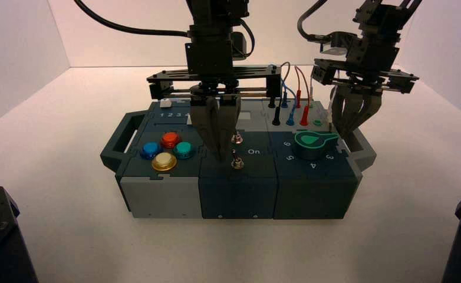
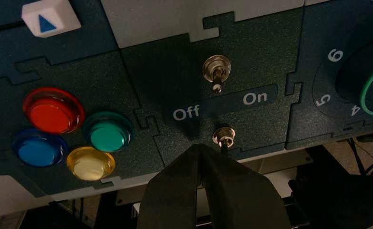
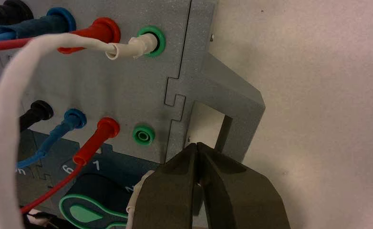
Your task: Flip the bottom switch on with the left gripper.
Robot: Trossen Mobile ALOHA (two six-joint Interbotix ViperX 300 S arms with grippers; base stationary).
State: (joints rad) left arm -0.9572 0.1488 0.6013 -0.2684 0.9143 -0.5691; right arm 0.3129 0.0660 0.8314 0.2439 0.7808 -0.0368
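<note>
Foreground hardware: dark fittings (image 1: 4, 227) stood nearest the high camera, at both lower corners of its view.
Left gripper: I had the left gripper (image 1: 219, 158) low over the middle of the box's near part, between the button cluster and the bottom switch.
Finger state: its two tapering fingers were together at the tips, with nothing visible between them.
Bottom switch: the bottom switch (image 2: 224, 136), a silver toggle in a round nut collar, sat in the middle panel near the box's front edge, just beside the fingertips, which were on the "Off" side. I could not tell whether they touched it.
Top switch: a matching silver toggle (image 2: 217, 69) was mounted farther back on the same panel.
Label strip: "Off" and "On" were printed on a strip (image 2: 220, 104) between the two switches.
Button cluster: left of the switches I saw red (image 2: 53, 112), blue (image 2: 36, 149), green (image 2: 107, 133) and yellow (image 2: 90, 164) buttons.
Slider: a white cap (image 2: 51, 18) with a blue triangle lay behind the buttons.
Knob: a green and black rotary knob (image 1: 312, 143) occupied the right panel.
Wires: black, blue, red and white leads (image 3: 96, 143) were plugged in at the rear right.
Right gripper: the right gripper (image 1: 343, 132) waited near the box's right handle, fingertips together.
</note>
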